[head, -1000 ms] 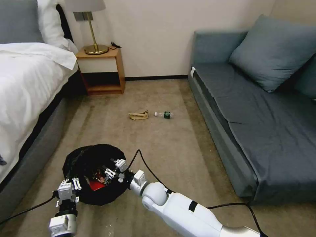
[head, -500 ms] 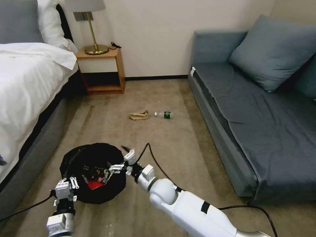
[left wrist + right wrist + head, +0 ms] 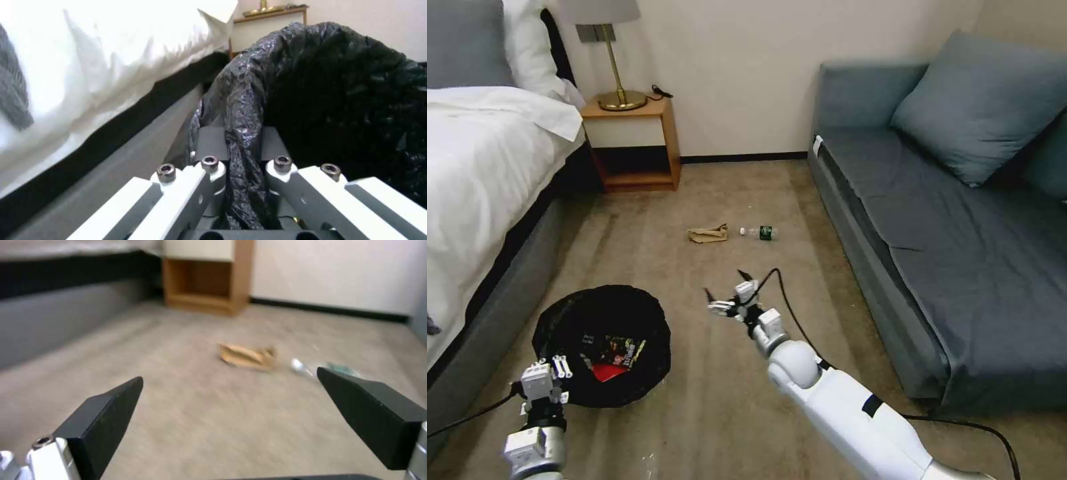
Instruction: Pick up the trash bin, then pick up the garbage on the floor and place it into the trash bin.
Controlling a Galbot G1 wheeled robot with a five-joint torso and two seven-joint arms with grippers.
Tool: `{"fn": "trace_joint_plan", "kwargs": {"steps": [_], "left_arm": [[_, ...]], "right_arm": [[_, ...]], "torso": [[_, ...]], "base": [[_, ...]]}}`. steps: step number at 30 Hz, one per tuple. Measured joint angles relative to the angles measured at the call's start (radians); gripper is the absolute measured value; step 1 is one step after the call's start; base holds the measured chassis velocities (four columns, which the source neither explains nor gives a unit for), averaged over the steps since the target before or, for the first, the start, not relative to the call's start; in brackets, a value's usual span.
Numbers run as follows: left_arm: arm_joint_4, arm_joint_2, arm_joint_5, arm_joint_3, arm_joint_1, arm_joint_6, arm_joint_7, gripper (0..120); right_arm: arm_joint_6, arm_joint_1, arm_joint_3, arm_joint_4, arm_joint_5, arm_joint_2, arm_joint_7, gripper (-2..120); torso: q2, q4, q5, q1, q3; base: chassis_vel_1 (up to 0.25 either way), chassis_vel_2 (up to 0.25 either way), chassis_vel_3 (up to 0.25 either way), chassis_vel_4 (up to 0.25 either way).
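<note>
The trash bin (image 3: 564,320), lined with a crinkly black bag (image 3: 338,83), sits low at the near left. My left gripper (image 3: 545,379) is shut on the bag's near rim, which is pinched between its fingers (image 3: 209,146). Inside the bin lie a red wrapper (image 3: 606,371) and a darker printed wrapper (image 3: 627,350). My right gripper (image 3: 724,287) hangs open and holds nothing, to the right of the bin over bare carpet. Farther ahead on the floor lie more garbage: a crumpled brown paper bag (image 3: 708,233) (image 3: 247,356) and a small clear bottle (image 3: 760,232) (image 3: 331,368).
A bed (image 3: 480,167) runs along the left. A wooden nightstand (image 3: 634,143) with a lamp stands at the back wall. A grey sofa (image 3: 947,220) fills the right. Beige carpet (image 3: 747,200) lies between them. A black cable (image 3: 790,313) loops off my right arm.
My right gripper has pulled out from over the bin and swung right and forward, still open. The left gripper has shifted the bin slightly to the left.
</note>
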State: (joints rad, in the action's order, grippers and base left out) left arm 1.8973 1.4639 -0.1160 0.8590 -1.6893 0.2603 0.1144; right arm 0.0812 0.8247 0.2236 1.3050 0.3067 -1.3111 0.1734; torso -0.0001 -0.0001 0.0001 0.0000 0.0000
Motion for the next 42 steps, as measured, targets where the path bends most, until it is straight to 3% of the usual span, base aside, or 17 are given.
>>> {"fn": "trace_joint_plan", "kwargs": {"steps": [10,17,42], "left_arm": [[-0.010,-0.011,-0.028,0.003,-0.002,0.004,0.001,7],[-0.011,-0.016,-0.042,0.005,-0.018,0.011,0.003,7],[-0.032,-0.021,-0.038,0.003,-0.017,0.017,0.005,7]], "right_arm": [[-0.010,0.007,-0.062,-0.075,-0.016,-0.020,-0.002,100],[-0.009,0.007,-0.107,-0.132,-0.024,-0.036,-0.070,100],[0.043,0.024,-0.132,-0.166,-0.038,-0.044,-0.116,100]], "torso": [[0.000,0.0001,0.0000,0.000,0.000],[0.000,0.0000,-0.0001,0.000,0.000],[0.000,0.0001,-0.0001,0.000,0.000]], "base": [[0.000,0.000,0.000,0.000],[0.000,0.000,0.000,0.000],[-0.008,0.007,0.006,-0.007]]}}
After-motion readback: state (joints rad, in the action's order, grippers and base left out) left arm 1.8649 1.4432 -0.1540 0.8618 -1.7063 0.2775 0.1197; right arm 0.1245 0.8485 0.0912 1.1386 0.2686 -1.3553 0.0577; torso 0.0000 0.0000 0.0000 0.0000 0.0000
